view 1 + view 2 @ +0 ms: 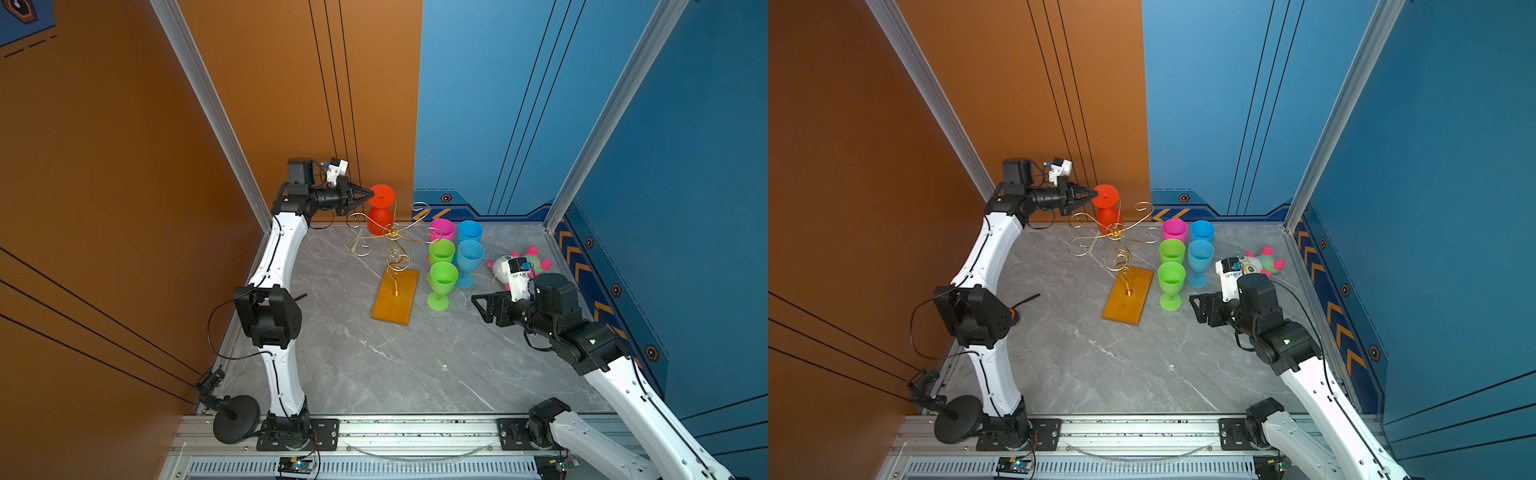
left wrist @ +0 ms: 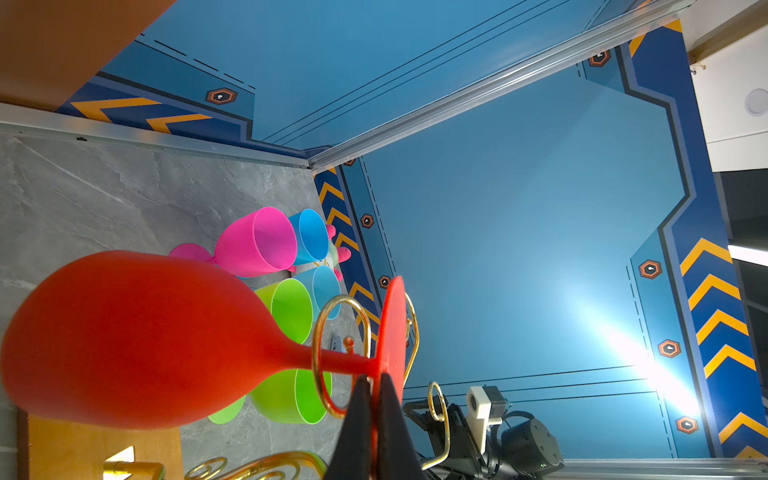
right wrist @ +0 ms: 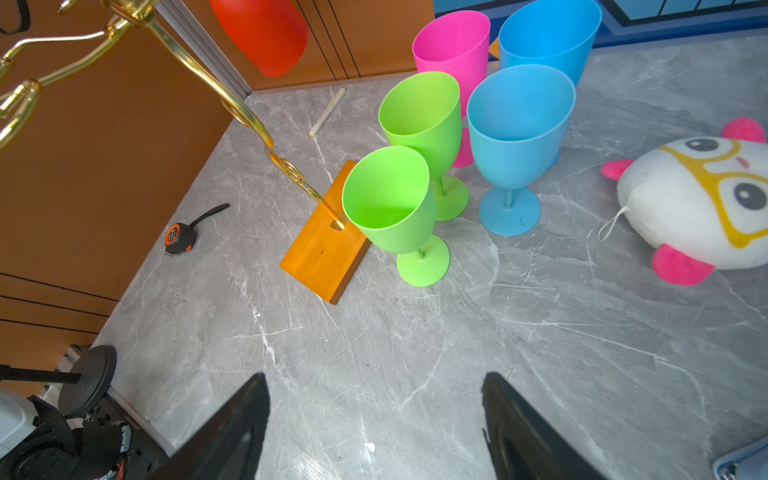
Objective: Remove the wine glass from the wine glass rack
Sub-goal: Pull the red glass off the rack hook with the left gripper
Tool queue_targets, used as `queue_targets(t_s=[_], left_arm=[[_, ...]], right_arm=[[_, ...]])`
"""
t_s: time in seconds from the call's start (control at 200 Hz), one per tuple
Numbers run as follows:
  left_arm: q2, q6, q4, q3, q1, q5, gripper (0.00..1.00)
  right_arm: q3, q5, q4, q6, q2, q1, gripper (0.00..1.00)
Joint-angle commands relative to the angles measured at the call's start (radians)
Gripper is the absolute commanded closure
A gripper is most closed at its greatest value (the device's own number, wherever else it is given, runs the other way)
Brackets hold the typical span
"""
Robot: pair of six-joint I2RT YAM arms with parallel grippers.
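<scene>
Now: counter [image 1: 374, 365] mostly bare across lower half of top view, so ample set-down room. Rack [image 1: 395, 297] stands centre, base diagonal. Five glasses [image 1: 444, 277] crowd its right side, so exit there looks tight. Red glass [image 1: 379, 220] hangs inverted on rack's upper-left arm, stem through gold loop. Left jaws pinch its foot rim, likely to slide it free. Right jaws spread, empty, lower right.
</scene>
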Motion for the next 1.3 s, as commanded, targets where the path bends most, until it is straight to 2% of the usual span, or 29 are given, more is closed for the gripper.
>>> queue_targets(t_s=[0.0,0.601,0.996,1.296], left_arm=[[0.015,-0.017,0.000,0.037,0.004,0.025,0.99],[0.069,-0.068,-0.008,0.126,-0.026,-0.049,1.00],[0.079,-0.062,-0.025,0.149,-0.058,-0.024,1.00],[0.040,-0.013,-0.076,0.126,-0.061,-0.009,1.00]], right_arm=[[-0.010,-0.020,0.028,0.016,-0.001,-0.007,0.18],[-0.029,-0.028,0.026,0.016,-0.034,-0.021,0.18],[-0.039,-0.045,0.026,0.017,-0.052,-0.041,0.18],[-0.044,-0.049,0.028,0.019,-0.057,-0.047,0.18]])
